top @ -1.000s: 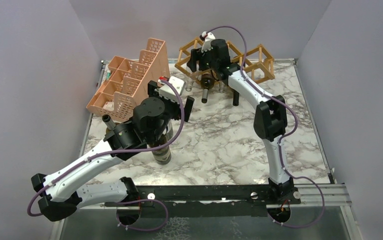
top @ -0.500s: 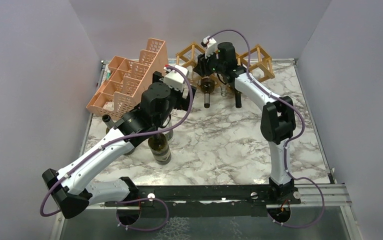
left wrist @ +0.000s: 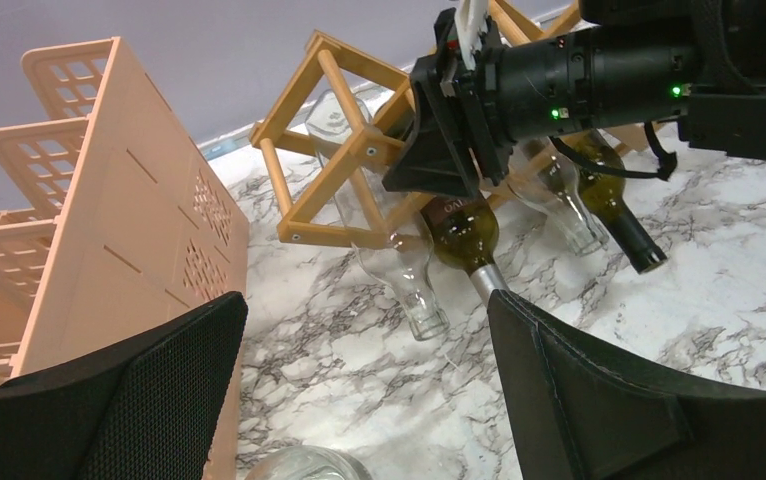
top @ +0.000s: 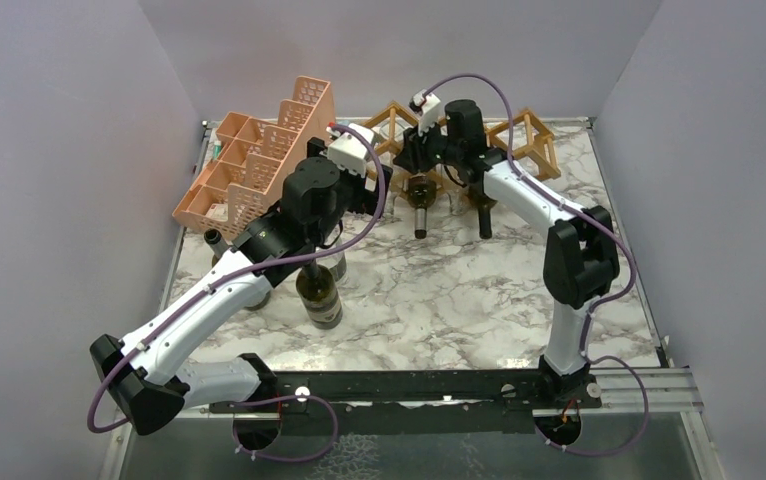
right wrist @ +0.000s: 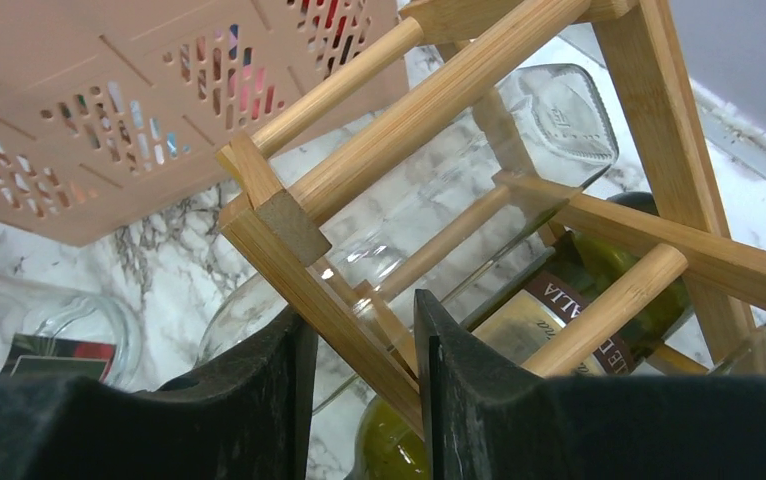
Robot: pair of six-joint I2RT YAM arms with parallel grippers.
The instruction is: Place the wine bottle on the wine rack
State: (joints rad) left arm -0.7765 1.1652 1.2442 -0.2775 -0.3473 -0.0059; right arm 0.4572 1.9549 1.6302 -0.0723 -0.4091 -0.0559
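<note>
Two hands at the wine rack (right wrist: 459, 78): the right hand (right wrist: 359, 320) is clenched on a slat, and the left hand (left wrist: 364, 300) is released and closer than before. The dark green, brown-labelled wine bottle (left wrist: 462, 225) lies in the rack, which has shifted mainly towards the front.

Brown label on dark wine bottle (right wrist: 555, 300), letters "ALIA" readable, rest unclear
</note>
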